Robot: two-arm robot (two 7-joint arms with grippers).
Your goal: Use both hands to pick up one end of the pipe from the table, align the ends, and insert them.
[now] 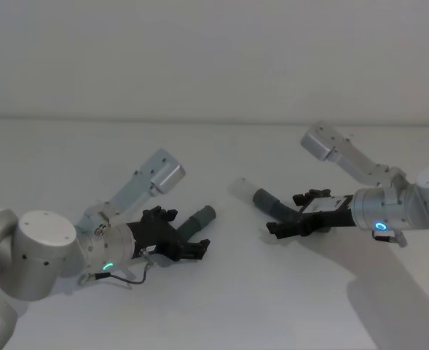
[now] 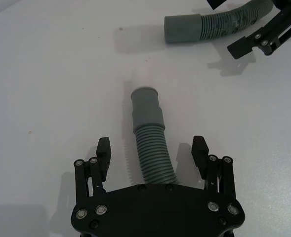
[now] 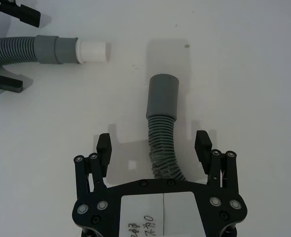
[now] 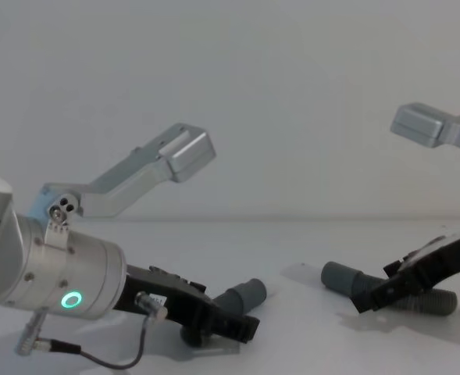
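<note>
On the table point(image 1: 221, 313), left gripper point(image 2: 151, 143) sits wide open around the white-tipped ribbed hose point(image 2: 147, 113), right gripper point(image 3: 153, 137) likewise around the plain-ended hose point(image 3: 163, 96).

Lab-like test bench, plain matt white table point(image 1: 221, 313), blank pale grey wall point(image 1: 199, 51) behind

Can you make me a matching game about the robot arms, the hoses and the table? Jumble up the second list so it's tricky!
Things:
1. left end effector
2. right end effector
3. table

Places and states:
A. open, one finger on each side of the all-grey hose
B. white, lying under both hoses
C. open, one finger on each side of the white-tipped hose

Pairs: 1-C, 2-A, 3-B
</note>
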